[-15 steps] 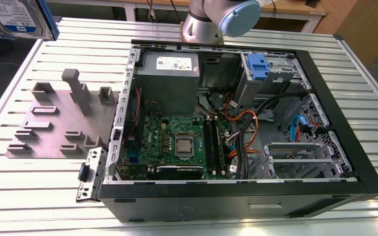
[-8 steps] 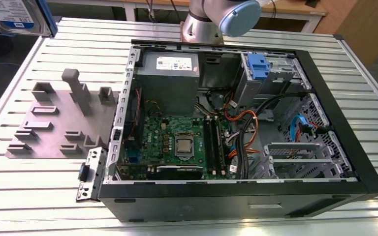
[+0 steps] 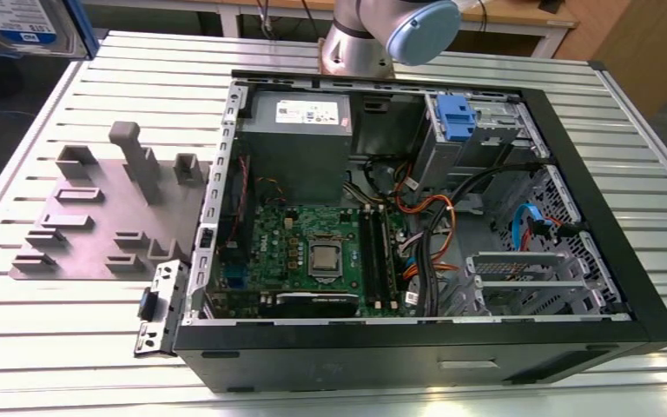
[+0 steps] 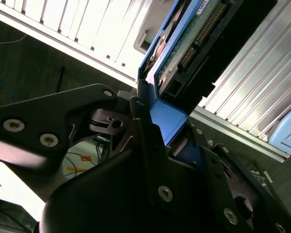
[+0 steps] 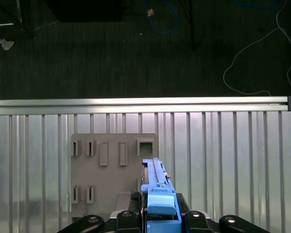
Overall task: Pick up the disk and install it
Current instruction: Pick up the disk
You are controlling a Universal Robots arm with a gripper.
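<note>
My gripper (image 5: 157, 216) is shut on the disk (image 5: 156, 187), its black fingers (image 5: 135, 200) clamped on either side of the blue bracket. The disk stands on edge, lifted above the grey holder plate (image 5: 111, 165). In the second wrist view the disk (image 4: 194, 34) shows its green circuit board and connector, with the blue bracket (image 4: 167, 114) pinched in the gripper (image 4: 165, 128). In the exterior view the disk (image 3: 21, 26) shows its blue-and-white label, high at the exterior view's far left, well away from the open computer case (image 3: 611, 287).
The case lies on its side on a slatted metal table (image 3: 67, 365), showing the motherboard (image 3: 310, 252), a grey power-supply box (image 3: 299, 117), a blue clip (image 3: 455, 117) at the drive bay and loose cables (image 3: 450, 217). The holder plate (image 3: 102, 217) has upright pegs. Dark floor (image 5: 136, 48) lies beyond the table edge.
</note>
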